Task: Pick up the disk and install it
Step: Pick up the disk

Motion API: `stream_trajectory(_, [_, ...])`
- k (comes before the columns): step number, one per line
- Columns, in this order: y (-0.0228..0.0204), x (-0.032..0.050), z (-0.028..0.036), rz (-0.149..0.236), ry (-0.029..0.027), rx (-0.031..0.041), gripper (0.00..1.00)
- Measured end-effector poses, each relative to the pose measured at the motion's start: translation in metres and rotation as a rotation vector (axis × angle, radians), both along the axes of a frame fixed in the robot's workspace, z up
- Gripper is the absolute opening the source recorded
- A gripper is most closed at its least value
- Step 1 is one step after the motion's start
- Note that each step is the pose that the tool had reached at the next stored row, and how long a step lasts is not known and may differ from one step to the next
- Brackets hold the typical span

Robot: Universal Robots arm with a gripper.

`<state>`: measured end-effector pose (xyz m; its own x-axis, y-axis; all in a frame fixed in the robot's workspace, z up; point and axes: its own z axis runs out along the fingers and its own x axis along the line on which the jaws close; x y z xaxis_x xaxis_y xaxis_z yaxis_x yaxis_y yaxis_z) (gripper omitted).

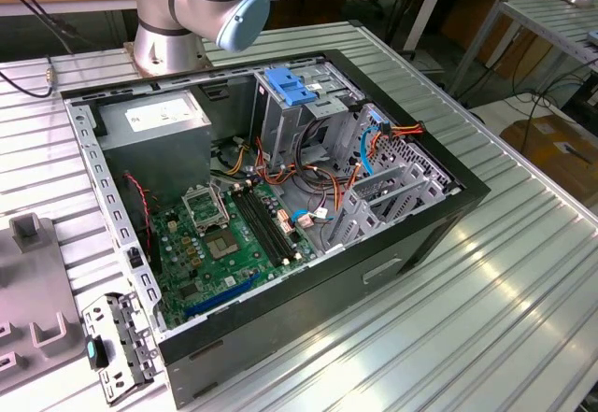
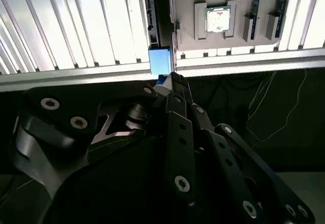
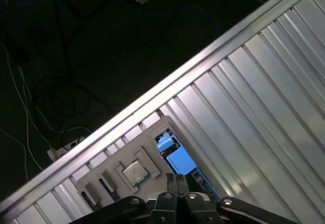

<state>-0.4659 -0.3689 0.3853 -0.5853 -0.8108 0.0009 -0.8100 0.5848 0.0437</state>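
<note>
The disk point(image 2: 158, 60) stands on edge in a narrow dark slot beside a grey tray. Its bright blue carrier rail point(image 3: 177, 159) faces the cameras in both wrist views, and the label face is hidden. My gripper point(image 2: 172, 80) hangs just above that blue end, apart from it. Its black fingers point(image 3: 172, 182) lie pressed together, shut, with nothing between them. In the exterior view, the open computer case point(image 1: 439, 208) lies on its side, with a tall grey metal cage point(image 1: 280, 122) topped by a blue latch inside.
The grey tray point(image 2: 185, 41) next to the slot holds a processor chip point(image 2: 218, 20). Ribbed aluminium table point(image 3: 264, 107) surrounds it, with a table edge and dark floor with cables close by. The arm's base point(image 1: 163, 38) stands behind the case. A loose metal bracket point(image 1: 117, 347) lies by the case's corner.
</note>
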Motion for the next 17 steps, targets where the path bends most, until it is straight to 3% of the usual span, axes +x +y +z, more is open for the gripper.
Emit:
stream_trajectory(8, [0.0001,0.0001,-0.0009,0.185,0.0000,-0.0002,0.11])
stream_trajectory(15, [0.0104,0.0050,-0.0036,0.199,-0.0007,-0.0051,0.11])
stream_trajectory(17, [0.0115,0.0051,-0.0053,0.208,-0.0046,-0.0071,0.11])
